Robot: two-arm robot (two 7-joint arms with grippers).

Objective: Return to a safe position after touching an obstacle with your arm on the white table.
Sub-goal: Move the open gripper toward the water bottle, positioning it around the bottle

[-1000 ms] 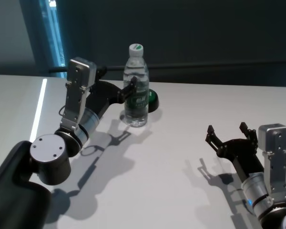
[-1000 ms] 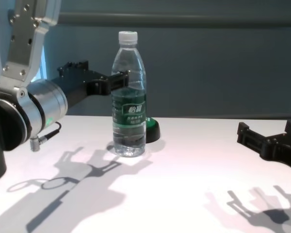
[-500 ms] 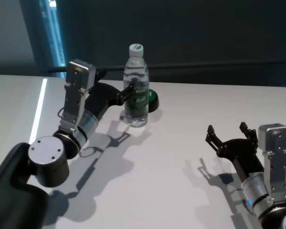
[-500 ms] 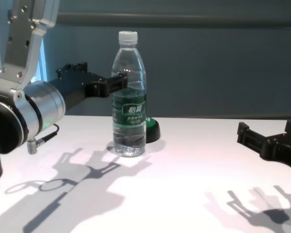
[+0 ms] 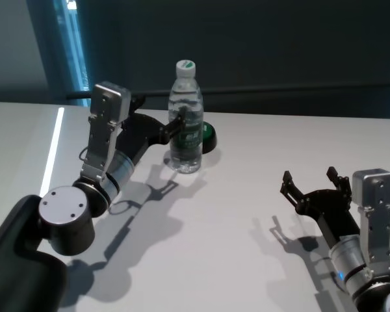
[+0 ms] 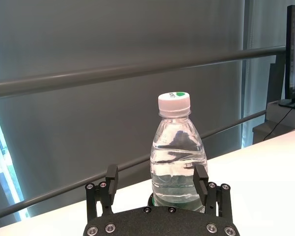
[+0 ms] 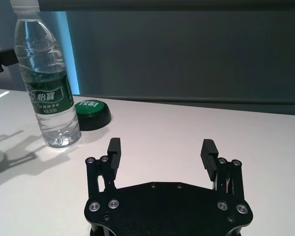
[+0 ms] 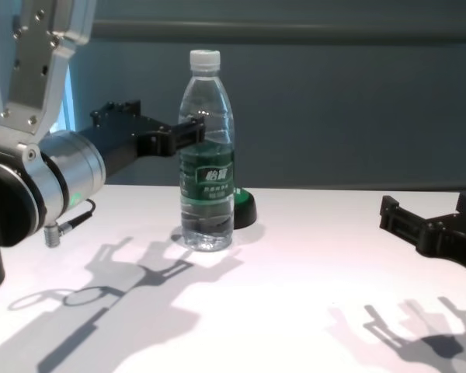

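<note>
The obstacle, a clear water bottle (image 5: 186, 123) with a white cap and green label, stands upright on the white table (image 5: 247, 195) at the far middle. My left gripper (image 5: 161, 114) is open at label height beside the bottle's left side. One fingertip (image 5: 178, 121) overlaps the bottle's edge; I cannot tell whether it touches. In the left wrist view the bottle (image 6: 177, 162) rises just beyond the open gripper (image 6: 156, 179), nearer one finger. My right gripper (image 5: 310, 182) hovers open and empty over the table at the near right.
A small dark green dome-shaped button (image 5: 208, 135) sits on the table right behind the bottle. A dark wall with a rail runs behind the table's far edge. The left arm's elbow (image 5: 65, 214) hangs over the near left of the table.
The left arm sank and drew back a little toward me a second ago; since then it has held still. Bottle and right arm are unmoved.
</note>
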